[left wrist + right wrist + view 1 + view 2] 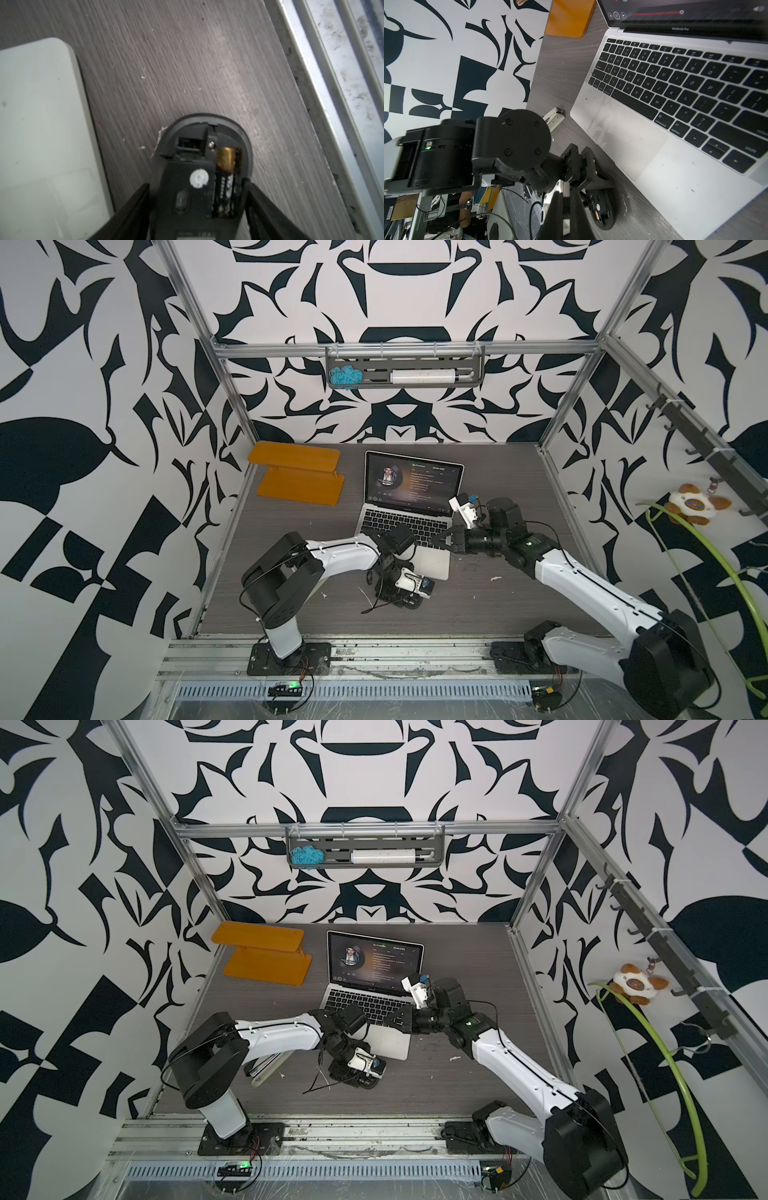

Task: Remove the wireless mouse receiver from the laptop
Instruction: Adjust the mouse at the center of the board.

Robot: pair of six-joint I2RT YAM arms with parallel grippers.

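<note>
Nearest me, my left fingers (128,207) straddle the upturned mouse (187,166) on the worktop (478,605), grip unclear, while beyond them my right fingers (554,220) sit pressed together by the open laptop (409,522), and I cannot make out the wireless mouse receiver anywhere.

Silver laptop (405,519) stands open just right of the orange stand (297,472), black keys up, screen lit with a dark music player and round portrait; receiver too small to make out
</note>
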